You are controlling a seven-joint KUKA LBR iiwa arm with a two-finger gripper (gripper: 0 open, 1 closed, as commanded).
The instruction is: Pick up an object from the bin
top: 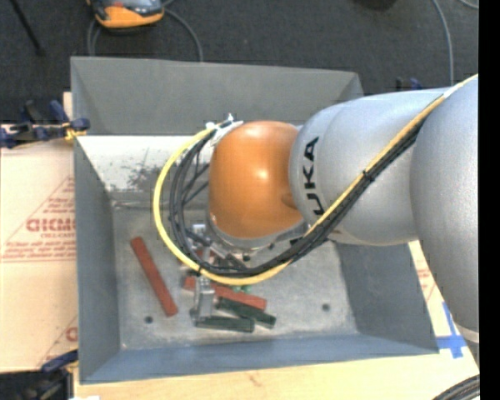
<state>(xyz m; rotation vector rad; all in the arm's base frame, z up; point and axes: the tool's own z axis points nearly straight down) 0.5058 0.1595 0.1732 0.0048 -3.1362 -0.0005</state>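
Several sticks (237, 317): we are seeing green and red-brown ones heaped by the near wall (258, 358).
Claw (203, 305): hovering over them; its opening we cannot tell.

The arm (383, 173) hangs in the grey bin (96, 248), its tip over a small heap of green and red bars (242, 311). A long red bar (153, 275) lies apart, leftward.

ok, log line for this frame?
jaws: low at small heap, lower middle of bin | heap: dark green sticks, red stick | apart, left: red-brown bar | grasp: cannot tell
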